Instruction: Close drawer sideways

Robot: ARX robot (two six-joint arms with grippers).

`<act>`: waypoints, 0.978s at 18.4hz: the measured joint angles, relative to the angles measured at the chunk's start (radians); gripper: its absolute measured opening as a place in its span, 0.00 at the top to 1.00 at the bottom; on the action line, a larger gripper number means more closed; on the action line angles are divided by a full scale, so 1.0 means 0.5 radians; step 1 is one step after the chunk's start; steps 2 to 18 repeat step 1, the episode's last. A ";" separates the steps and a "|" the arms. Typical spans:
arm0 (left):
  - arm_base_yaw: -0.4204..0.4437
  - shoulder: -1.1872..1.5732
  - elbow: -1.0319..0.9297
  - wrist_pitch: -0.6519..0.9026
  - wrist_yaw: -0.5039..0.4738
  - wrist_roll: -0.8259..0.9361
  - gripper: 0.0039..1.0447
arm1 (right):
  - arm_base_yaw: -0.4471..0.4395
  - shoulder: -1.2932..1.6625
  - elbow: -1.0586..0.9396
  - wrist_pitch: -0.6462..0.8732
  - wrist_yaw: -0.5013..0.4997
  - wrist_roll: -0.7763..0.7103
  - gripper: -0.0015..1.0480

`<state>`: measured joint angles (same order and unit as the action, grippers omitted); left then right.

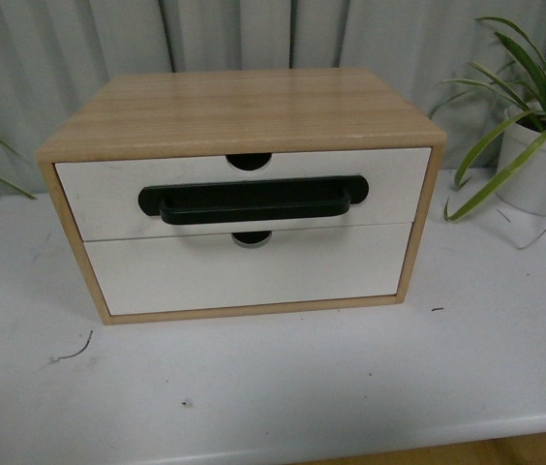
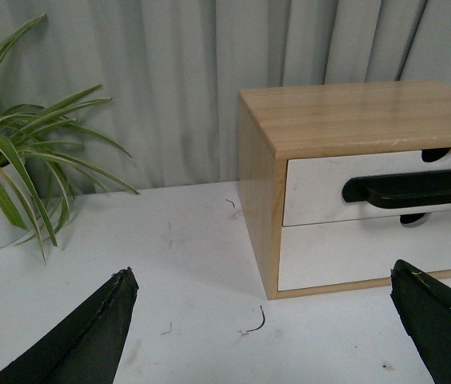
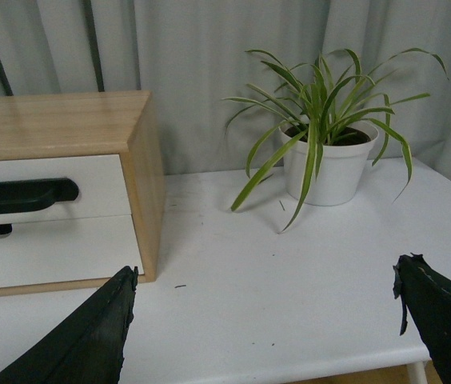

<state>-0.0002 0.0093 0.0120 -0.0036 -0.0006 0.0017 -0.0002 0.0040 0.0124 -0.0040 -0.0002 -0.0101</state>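
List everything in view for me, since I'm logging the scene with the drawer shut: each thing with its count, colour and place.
Cabinet: one, light wood, on the table, centre.
Drawer: one, white front with a long black bar handle, upper slot of the cabinet, shut flush with the cabinet.
Lower drawer front: one, plain white, no handle, below the drawer.
Potted plants: two, green striped leaves in white pots, one right of the cabinet, one left of it.
Table: one, white, under everything.
Curtain: grey, behind the table.
Left pincer: black fingers spread wide, off the cabinet.
Right pincer: black fingers spread wide, holding nothing.
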 joint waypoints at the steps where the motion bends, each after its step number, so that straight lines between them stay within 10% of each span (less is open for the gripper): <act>1: 0.000 0.000 0.000 0.001 0.000 0.000 0.06 | 0.000 0.000 0.000 0.001 0.000 0.000 0.06; 18: 0.000 0.000 0.000 0.001 0.000 0.000 0.06 | 0.000 0.000 0.000 0.001 0.000 0.000 0.06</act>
